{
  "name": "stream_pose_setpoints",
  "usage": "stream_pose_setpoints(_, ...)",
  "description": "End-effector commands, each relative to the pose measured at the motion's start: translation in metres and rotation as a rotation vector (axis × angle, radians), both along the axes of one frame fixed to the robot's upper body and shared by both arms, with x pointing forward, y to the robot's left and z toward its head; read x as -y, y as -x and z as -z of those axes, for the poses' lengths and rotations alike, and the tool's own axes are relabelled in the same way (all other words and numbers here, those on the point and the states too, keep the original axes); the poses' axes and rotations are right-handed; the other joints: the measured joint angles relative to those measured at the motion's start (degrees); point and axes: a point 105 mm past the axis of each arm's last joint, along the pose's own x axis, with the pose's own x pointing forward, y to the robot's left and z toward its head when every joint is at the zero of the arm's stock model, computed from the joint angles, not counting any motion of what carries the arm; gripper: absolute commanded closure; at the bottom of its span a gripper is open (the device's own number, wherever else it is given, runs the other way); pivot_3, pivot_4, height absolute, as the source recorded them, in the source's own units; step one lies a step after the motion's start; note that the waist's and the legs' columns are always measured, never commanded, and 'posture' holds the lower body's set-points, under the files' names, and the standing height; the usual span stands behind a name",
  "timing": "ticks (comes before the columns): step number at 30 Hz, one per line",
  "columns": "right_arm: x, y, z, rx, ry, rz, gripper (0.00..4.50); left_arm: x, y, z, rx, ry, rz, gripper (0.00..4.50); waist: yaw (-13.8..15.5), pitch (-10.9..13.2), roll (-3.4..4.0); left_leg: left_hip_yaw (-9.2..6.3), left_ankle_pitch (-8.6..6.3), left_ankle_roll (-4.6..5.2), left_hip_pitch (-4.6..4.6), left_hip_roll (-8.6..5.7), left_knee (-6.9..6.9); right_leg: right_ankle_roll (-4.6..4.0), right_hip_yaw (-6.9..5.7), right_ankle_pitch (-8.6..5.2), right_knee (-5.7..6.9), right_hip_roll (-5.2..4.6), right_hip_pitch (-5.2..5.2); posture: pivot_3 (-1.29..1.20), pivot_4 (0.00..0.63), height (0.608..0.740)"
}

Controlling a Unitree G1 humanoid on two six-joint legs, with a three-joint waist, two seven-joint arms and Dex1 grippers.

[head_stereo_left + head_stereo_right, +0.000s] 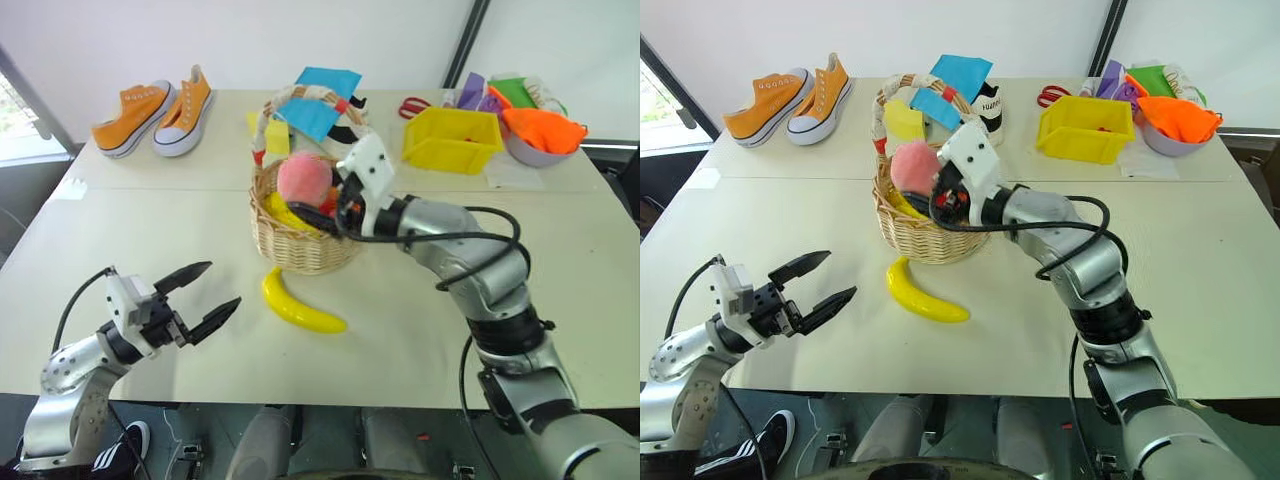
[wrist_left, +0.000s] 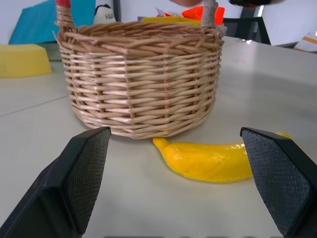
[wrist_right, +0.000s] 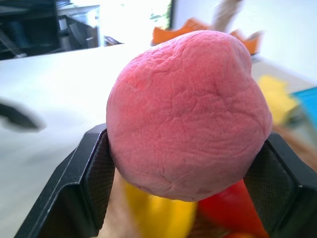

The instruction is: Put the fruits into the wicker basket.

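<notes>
My right gripper (image 1: 320, 196) is shut on the pinkish-red peach (image 3: 188, 114) and holds it just over the rim of the wicker basket (image 1: 300, 250), under its white-wrapped handle (image 1: 268, 120). On the table right in front of the basket lies the yellow banana (image 1: 300, 305), which also shows in the left wrist view as the banana (image 2: 208, 161) at the foot of the basket (image 2: 143, 79). At the table's front left my left gripper (image 1: 222, 284) stands open and empty, pointing at the banana from a short way off.
Small yellow and red fruits lie inside the basket under the peach. Behind it are blue and yellow sheets (image 1: 320, 100), a yellow plastic bin (image 1: 452, 140), red scissors (image 1: 413, 105) and a bowl of orange cloth (image 1: 543, 135). Orange sneakers (image 1: 155, 115) stand at the back left.
</notes>
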Motion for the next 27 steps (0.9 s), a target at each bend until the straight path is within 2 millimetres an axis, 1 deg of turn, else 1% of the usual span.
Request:
stream_pose_setpoints(1, -0.008, 0.001, -0.012, 0.083, -0.011, -0.014, 1.11, 0.003, 0.005, -0.009, 0.051, -0.012, 0.000, 0.00, -0.09, 0.00, 0.00, 0.00, 0.00, 0.00, 0.00, 0.00, 0.00, 0.01, 0.00, 0.00, 0.01, 0.00, 0.00, 0.00, 0.150, 0.740)
stream_pose_setpoints(3, -0.010, 0.000, -0.009, 0.079, -0.007, -0.013, 1.11, 0.004, 0.006, -0.008, 0.049, -0.008, -0.002, 0.00, -0.16, 0.00, 0.00, 0.00, 0.00, -0.01, 0.01, 0.01, 0.00, 0.01, 0.01, 0.01, 0.05, 0.01, -0.01, 0.00, 0.150, 0.740)
stream_pose_setpoints(5, -0.009, -0.002, -0.006, 0.075, 0.003, 0.001, 0.36, 0.006, 0.006, -0.008, 0.049, -0.009, 0.002, 0.00, -0.11, 0.00, 0.00, 0.00, 0.00, -0.01, 0.02, 0.01, 0.00, 0.01, 0.01, 0.00, 0.08, 0.01, -0.02, 0.00, 0.150, 0.740)
stream_pose_setpoints(6, -0.009, -0.001, -0.006, 0.072, 0.004, -0.003, 0.09, 0.007, 0.007, -0.008, 0.049, -0.009, 0.004, 0.00, -0.09, 0.00, 0.01, 0.00, -0.02, -0.04, 0.03, 0.01, 0.01, 0.00, 0.01, 0.00, 0.10, 0.02, -0.02, 0.00, 0.150, 0.740)
stream_pose_setpoints(7, -0.008, 0.000, -0.006, 0.070, 0.001, -0.005, 0.02, 0.008, 0.007, -0.008, 0.049, -0.009, 0.008, 0.00, -0.09, 0.00, 0.01, 0.00, -0.04, -0.09, 0.03, 0.01, 0.01, 0.00, 0.01, 0.00, 0.10, 0.02, -0.02, 0.00, 0.150, 0.740)
stream_pose_setpoints(11, 0.001, 0.005, -0.014, 0.066, -0.050, -0.015, 0.02, 0.010, 0.008, -0.008, 0.038, -0.003, 0.031, 0.00, -0.07, 0.00, 0.01, 0.00, -0.05, -0.11, 0.03, 0.01, 0.01, 0.00, 0.01, 0.00, 0.11, 0.02, -0.02, 0.00, 0.150, 0.740)
stream_pose_setpoints(14, 0.009, 0.008, -0.015, 0.084, -0.042, -0.009, 0.02, 0.010, 0.008, -0.007, 0.020, -0.005, 0.048, 0.00, -0.04, 0.00, 0.01, 0.00, -0.05, -0.11, 0.03, 0.01, 0.01, 0.00, 0.01, 0.00, 0.13, 0.02, -0.02, 0.00, 0.150, 0.740)
stream_pose_setpoints(17, 0.024, 0.017, -0.016, 0.081, -0.061, -0.037, 0.02, 0.012, 0.007, -0.007, 0.006, -0.002, 0.061, 0.00, 0.01, 0.00, 0.01, 0.00, -0.05, -0.11, 0.03, 0.01, 0.01, 0.00, 0.02, 0.00, 0.13, 0.01, -0.02, 0.00, 0.150, 0.740)
stream_pose_setpoints(19, 0.039, 0.032, -0.009, 0.055, -0.050, -0.109, 0.02, 0.019, 0.009, -0.006, -0.020, 0.010, 0.095, 0.00, 0.27, 0.00, 0.01, 0.00, -0.05, -0.11, 0.03, 0.01, 0.02, 0.00, 0.02, 0.00, 0.11, 0.00, 0.00, 0.00, 0.150, 0.740)
stream_pose_setpoints(21, 0.050, 0.043, -0.002, 0.033, -0.026, -0.147, 0.02, 0.024, 0.009, -0.007, -0.030, 0.018, 0.111, 0.00, 0.32, 0.00, 0.00, 0.00, -0.06, -0.09, 0.02, 0.00, 0.02, 0.00, -0.01, 0.00, 0.03, -0.02, 0.07, 0.00, 0.150, 0.740)
stream_pose_setpoints(24, 0.068, 0.051, 0.010, -0.008, 0.006, -0.149, 0.02, 0.025, 0.006, -0.011, -0.018, 0.016, 0.109, 0.00, 0.07, 0.00, 0.01, 0.00, -0.07, -0.09, 0.03, 0.00, 0.04, -0.03, 0.00, -0.02, 0.00, -0.03, 0.13, 0.00, 0.150, 0.740)
stream_pose_setpoints(27, 0.074, 0.058, 0.015, -0.046, -0.013, -0.160, 0.02, 0.023, 0.003, -0.010, -0.016, 0.010, 0.105, 0.00, -0.22, 0.00, 0.02, 0.00, -0.07, -0.09, 0.06, 0.09, 0.04, -0.19, 0.00, -0.06, 0.01, 0.02, 0.14, 0.00, 0.150, 0.740)
